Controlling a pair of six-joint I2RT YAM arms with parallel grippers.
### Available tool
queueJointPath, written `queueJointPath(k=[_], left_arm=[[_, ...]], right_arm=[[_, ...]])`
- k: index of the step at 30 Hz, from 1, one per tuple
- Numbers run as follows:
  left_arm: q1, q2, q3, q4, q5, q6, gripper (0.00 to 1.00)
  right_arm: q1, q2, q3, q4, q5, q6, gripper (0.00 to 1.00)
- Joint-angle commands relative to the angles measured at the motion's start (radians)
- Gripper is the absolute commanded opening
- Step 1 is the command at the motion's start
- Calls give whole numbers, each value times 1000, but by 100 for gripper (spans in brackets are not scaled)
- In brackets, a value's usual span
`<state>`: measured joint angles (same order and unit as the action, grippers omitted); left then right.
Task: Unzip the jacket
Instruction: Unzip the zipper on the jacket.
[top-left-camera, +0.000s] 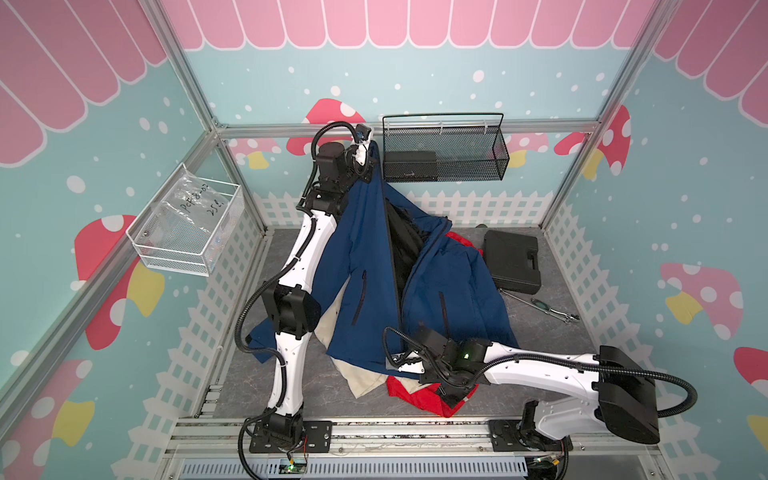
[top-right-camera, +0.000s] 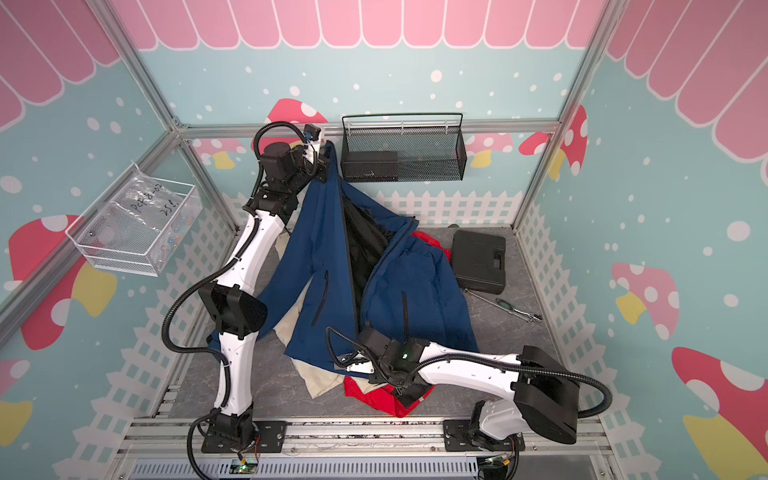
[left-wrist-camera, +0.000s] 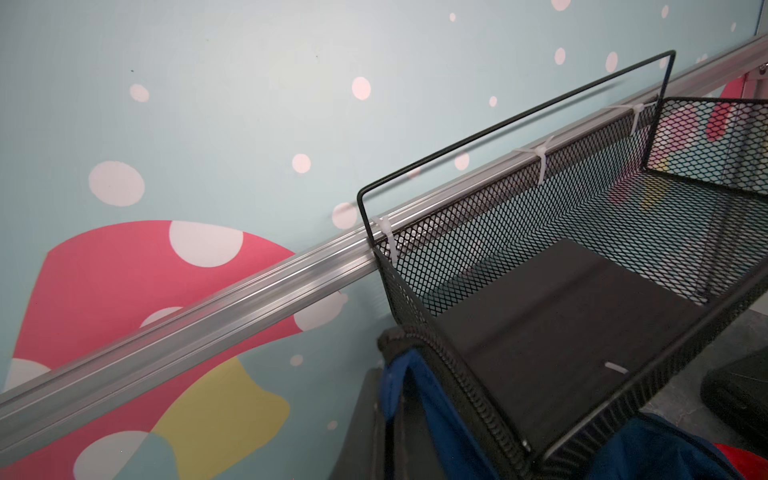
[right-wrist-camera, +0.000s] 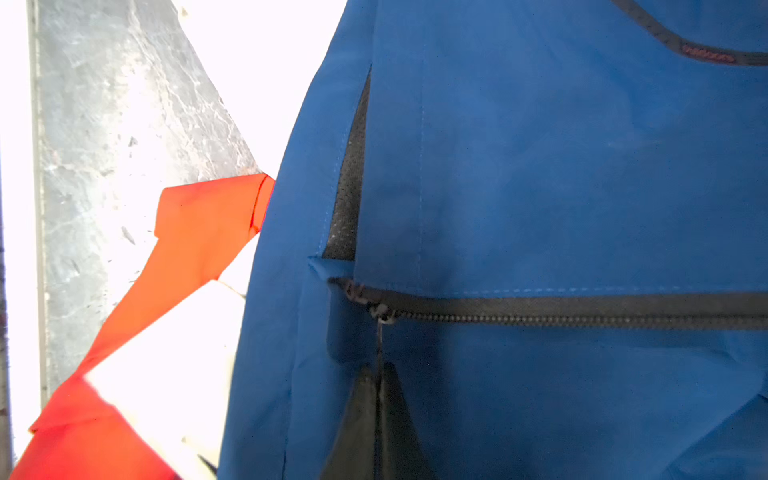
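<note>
Jacket (top-left-camera: 365, 266) hanging from clamped left gripper (top-left-camera: 371, 158), right gripper (right-wrist-camera: 379, 370) pinching zipper pull (right-wrist-camera: 379, 338)

**Blue jacket strung up, front parted**

The navy blue jacket (top-left-camera: 365, 266) hangs stretched from its collar, pinched high by the left tool (top-left-camera: 370, 151), down to its hem on the table (top-left-camera: 332, 395). Its fronts are parted, showing black lining (top-left-camera: 399, 245). The zipper slider (right-wrist-camera: 384, 312) sits at the hem end, its pull (right-wrist-camera: 379, 340) clamped in the right tool (right-wrist-camera: 377, 370).
</note>
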<state>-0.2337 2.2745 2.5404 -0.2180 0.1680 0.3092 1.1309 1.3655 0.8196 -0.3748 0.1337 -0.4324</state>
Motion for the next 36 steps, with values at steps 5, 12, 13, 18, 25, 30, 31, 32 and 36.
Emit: queueJointPath(k=[5,12,13,18,25,30,31,32,36], left_arm=[[43,29,75,108,-63,-32,0],[73,22,77,92,-78,-49,0],[77,22,78,91,-82,-56,0],[95,23,79,85,-86,-73,0],[103,16,83,52,-87,-71,0],[121,13,83,50,-89,-83,0],[123,11,81,45,-89,-83,0],[125,10,80,39,-84,-84,0],[120,-26,6,-9,-17,-100,0]], right_arm=[[55,16,-36,-97,-55,-39,0],[88,-4,-67,-75,-39,-38,0],[90,-15,-73,-72,-37,-40,0],[102,-71,-107,-62,-28,-45,0],[115,-82,-126,-33,-60,-37,0],[151,-78,-142,-38,-56,-27,0],[152,-80,-145,-35,-49,-24,0],[152,-81,-147,-26,-22,-18,0],[80,-74,-112,21,21,38,0]])
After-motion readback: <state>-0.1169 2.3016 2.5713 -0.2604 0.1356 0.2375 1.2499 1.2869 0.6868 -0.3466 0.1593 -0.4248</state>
